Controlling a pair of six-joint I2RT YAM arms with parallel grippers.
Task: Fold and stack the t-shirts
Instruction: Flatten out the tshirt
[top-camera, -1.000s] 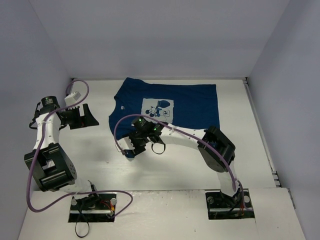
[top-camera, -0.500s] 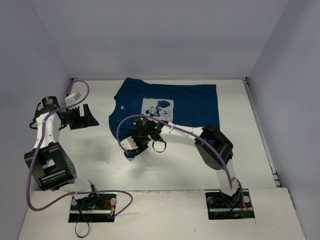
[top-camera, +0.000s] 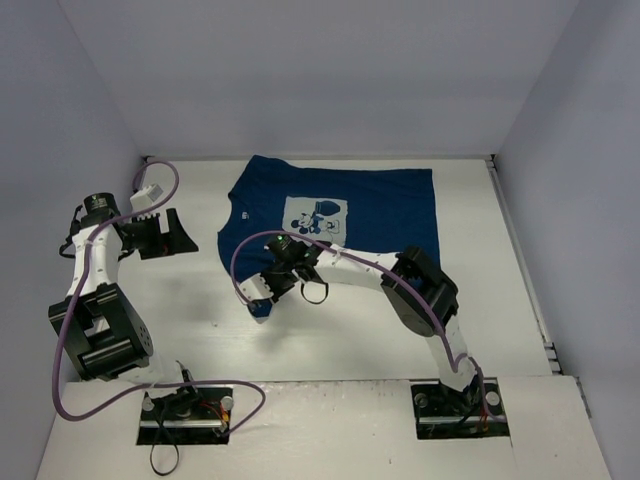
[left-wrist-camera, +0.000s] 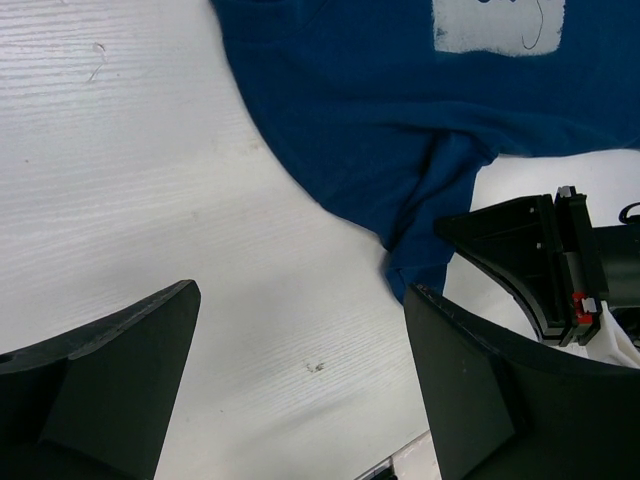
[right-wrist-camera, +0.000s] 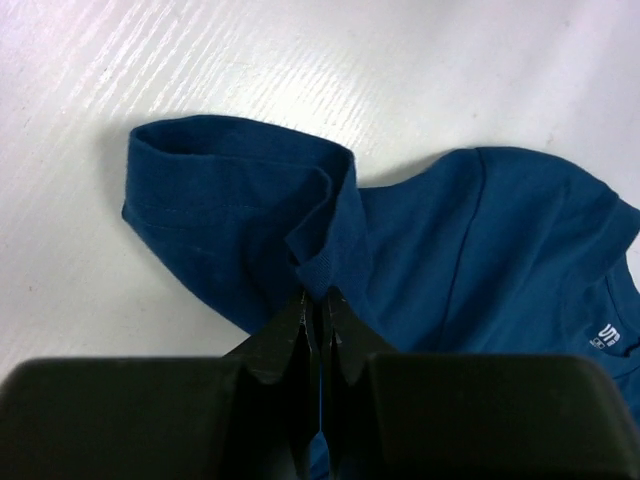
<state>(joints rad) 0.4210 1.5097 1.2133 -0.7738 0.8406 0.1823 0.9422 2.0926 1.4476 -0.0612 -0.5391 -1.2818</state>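
A navy blue t-shirt lies flat at the back of the table, its pale cartoon print facing up. Its near-left sleeve is bunched into a fold. My right gripper is shut on that fold of the sleeve, low over the table at the shirt's front-left corner. In the left wrist view the t-shirt fills the top and the right gripper's black body shows at the right. My left gripper hangs open over bare table left of the shirt, holding nothing.
White walls close in the table on the left, back and right. Purple cables loop from both arms. A raised strip runs along the right edge. Both arm bases stand at the near edge.
My right gripper has come down a little to the left and closed its jaws on the sleeve fold. The left arm has not moved.
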